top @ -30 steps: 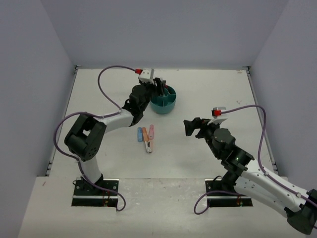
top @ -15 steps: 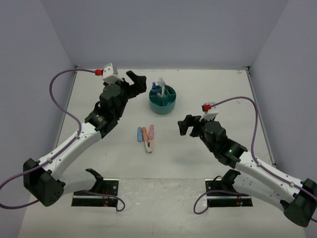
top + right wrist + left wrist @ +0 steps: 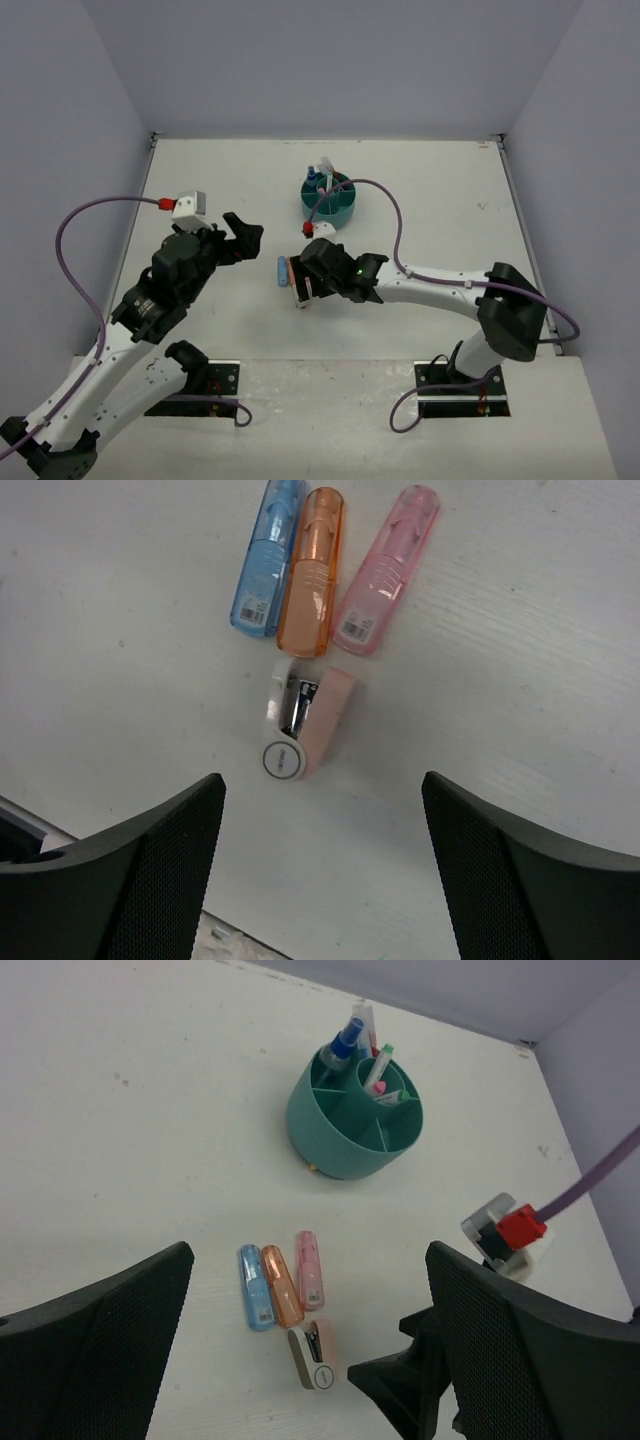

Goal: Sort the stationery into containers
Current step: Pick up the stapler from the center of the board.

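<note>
Just under spread right tool (image 3: 320, 825), pink stapler (image 3: 303, 723); markers (image 3: 312, 575) beside it.

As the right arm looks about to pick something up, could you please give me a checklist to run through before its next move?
1. Right gripper open and empty: ok, jaws wide apart with nothing held.
2. Lined up on a target: ok, the small pink-and-white item lies centred between the jaws in the right wrist view.
3. Target clear of its neighbours: cannot tell; its far end sits right by the orange marker and pink marker, and whether they touch is unclear.
4. Left gripper out of the way: ok, open, empty and off to the side.
5. Organiser has room: ok, its near compartments look empty.
</note>
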You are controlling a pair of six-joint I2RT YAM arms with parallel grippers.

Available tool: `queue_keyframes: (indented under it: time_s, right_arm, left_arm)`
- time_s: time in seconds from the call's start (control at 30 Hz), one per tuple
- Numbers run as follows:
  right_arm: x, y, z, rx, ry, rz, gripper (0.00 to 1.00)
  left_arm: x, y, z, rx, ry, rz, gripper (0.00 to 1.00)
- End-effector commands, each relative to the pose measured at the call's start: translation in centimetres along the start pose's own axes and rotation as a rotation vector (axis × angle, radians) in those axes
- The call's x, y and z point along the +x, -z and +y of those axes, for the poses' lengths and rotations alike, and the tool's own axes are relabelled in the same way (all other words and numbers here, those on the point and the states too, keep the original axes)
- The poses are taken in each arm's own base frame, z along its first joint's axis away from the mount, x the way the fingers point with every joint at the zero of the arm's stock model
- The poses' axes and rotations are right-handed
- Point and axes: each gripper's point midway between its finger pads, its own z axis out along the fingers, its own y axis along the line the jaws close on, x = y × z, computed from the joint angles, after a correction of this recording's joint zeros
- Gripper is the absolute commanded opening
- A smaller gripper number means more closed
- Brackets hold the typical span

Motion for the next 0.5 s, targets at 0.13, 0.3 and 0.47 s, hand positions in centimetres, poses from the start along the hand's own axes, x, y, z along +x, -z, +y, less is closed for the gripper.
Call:
queue_keyframes:
  time_s: [0.13, 0.3, 0.47]
  right_arm:
    - [1.5, -3.4, 2.5, 0.032, 0.011, 0.12, 0.7]
    - [2.7, -5.0, 2.0, 0.075, 0.025, 0.159, 0.62]
    - [3.4, -5.5, 2.3, 0.069, 0.033, 0.182, 0.52]
  left_arm:
    - [3.3, 0.5, 0.8, 0.022, -0.128, 0.136, 1.0]
    - [3.1, 1.2, 0.5, 0.044, -0.105, 0.125, 1.0]
    - [3.6, 1.1, 1.2, 0.023, -0.114, 0.131, 1.0]
